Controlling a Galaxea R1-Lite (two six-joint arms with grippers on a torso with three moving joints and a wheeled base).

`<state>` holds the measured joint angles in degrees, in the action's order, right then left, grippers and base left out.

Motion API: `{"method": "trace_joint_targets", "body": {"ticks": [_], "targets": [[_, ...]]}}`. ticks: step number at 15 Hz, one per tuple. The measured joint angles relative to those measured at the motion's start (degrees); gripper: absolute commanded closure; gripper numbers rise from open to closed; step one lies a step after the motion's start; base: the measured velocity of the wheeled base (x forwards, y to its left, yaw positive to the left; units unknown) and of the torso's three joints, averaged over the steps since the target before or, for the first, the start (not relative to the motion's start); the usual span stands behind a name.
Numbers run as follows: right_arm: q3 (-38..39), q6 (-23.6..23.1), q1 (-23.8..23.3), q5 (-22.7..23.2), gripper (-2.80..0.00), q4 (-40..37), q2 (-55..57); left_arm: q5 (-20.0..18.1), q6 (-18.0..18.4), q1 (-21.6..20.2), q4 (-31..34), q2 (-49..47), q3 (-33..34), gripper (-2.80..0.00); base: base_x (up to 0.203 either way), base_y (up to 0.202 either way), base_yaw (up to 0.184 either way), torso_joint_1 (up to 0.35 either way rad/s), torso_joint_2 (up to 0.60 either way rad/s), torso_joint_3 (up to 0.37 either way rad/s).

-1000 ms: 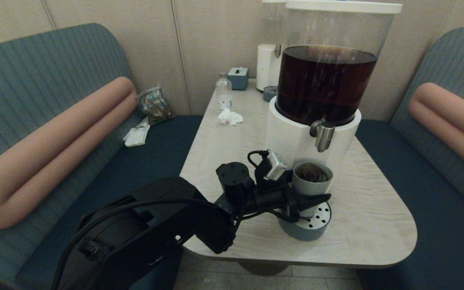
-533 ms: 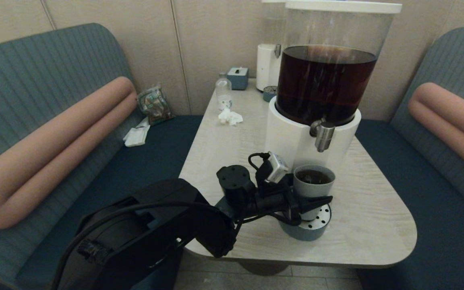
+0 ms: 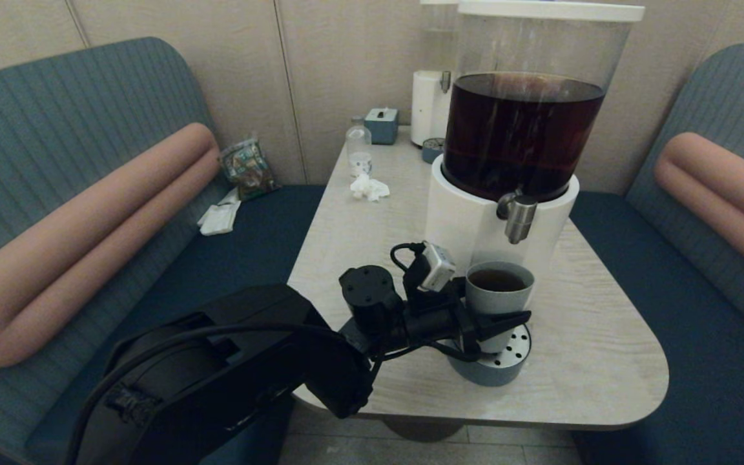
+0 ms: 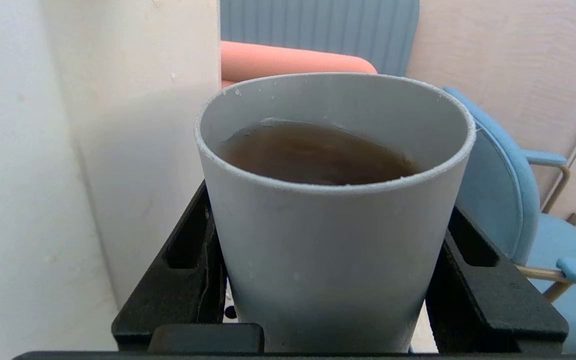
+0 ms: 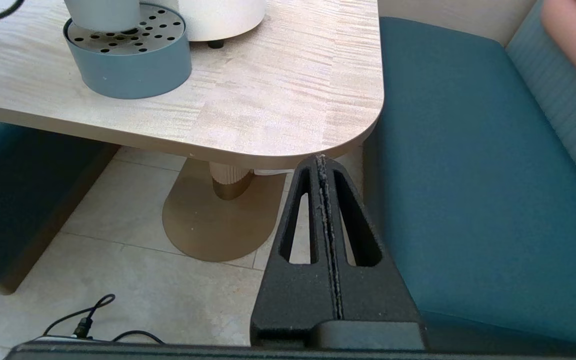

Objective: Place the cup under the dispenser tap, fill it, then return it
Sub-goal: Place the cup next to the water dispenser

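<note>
Cup (image 4: pixel 333 240) | clamped between left tool (image 4: pixel 340 295) fingers | above drip tray (image 3: pixel 501 371)

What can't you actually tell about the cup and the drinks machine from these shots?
- Cup underside: whether it touches the drip tray; left gripper hides it in the head view, the cup's own wall hides it in the right wrist view.
- Dispenser tap: any drip too small to see.
- Dispenser lid: cropped in the head view.
</note>
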<state>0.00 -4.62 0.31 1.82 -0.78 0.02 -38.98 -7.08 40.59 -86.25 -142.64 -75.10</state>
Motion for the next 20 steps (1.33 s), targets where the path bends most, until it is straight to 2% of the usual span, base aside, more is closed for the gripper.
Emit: {"method": "trace_joint_targets", "body": {"ticks": [6, 13, 20], "targets": [[0.0, 0.0, 0.0, 0.0, 0.0, 0.0, 0.0, 0.7, 0.0, 0.0, -0.2, 3.1, 4.1, 0.0, 0.0, 0.0, 0.0, 0.0, 0.0, 0.0], [0.0, 0.0, 0.0, 0.0, 0.0, 0.0, 0.0, 0.8, 0.0, -0.7, -0.5, 8.8, 12.1, 0.0, 0.0, 0.0, 0.0, 0.0, 0.0, 0.0], [0.0, 0.0, 0.0, 0.0, 0.0, 0.0, 0.0, 1.6, -0.5, -4.2, -0.6, 13.3, 15.8, 0.0, 0.0, 0.0, 0.0, 0.0, 0.0, 0.0]]}}
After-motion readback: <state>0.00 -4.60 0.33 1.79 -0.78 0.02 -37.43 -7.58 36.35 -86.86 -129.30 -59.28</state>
